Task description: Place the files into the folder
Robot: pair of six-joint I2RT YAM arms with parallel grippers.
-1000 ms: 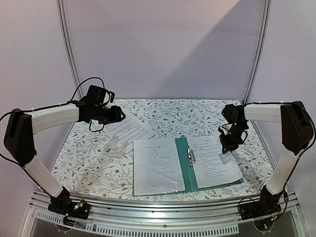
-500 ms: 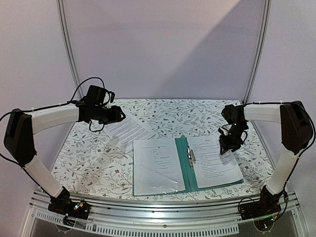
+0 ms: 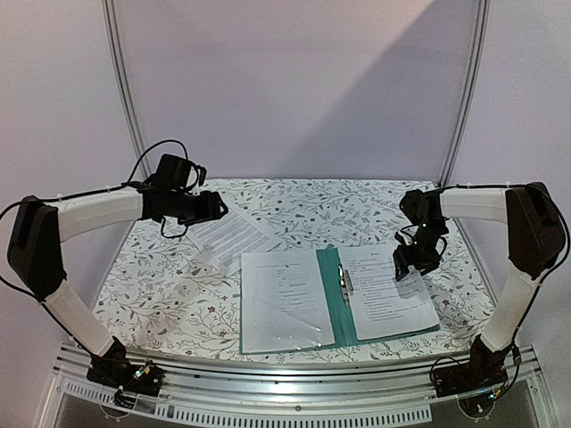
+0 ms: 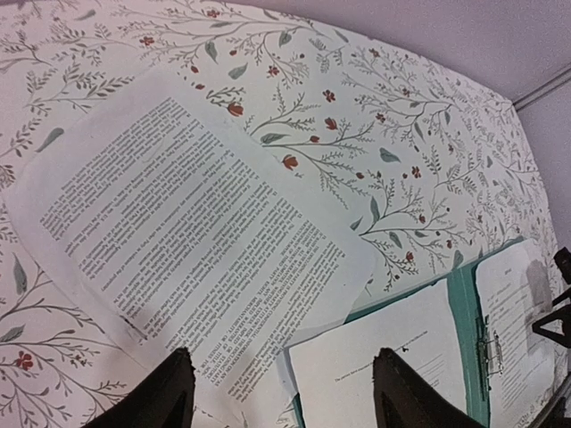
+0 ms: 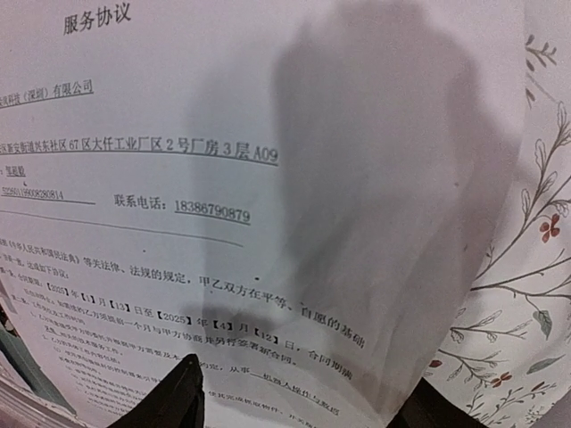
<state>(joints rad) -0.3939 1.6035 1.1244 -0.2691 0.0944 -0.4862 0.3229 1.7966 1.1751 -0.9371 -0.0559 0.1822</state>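
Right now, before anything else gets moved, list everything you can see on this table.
folder: one, teal, lying open at the table's near middle
metal clip: one, silver, on the folder's spine
left-half sheet: one, white, printed, on the folder's left half
right-half sheet: one, white, printed, on the folder's right half
loose printed sheet: one, white, on the cloth behind the folder's left half
tablecloth: one, white floral, covering the table
left pincer: one, black, open above the loose sheet
right pincer: one, black, open above the right-half sheet

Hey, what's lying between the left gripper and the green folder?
A loose printed sheet lies flat on the floral tablecloth between the left gripper and the folder. The top external view shows it best.
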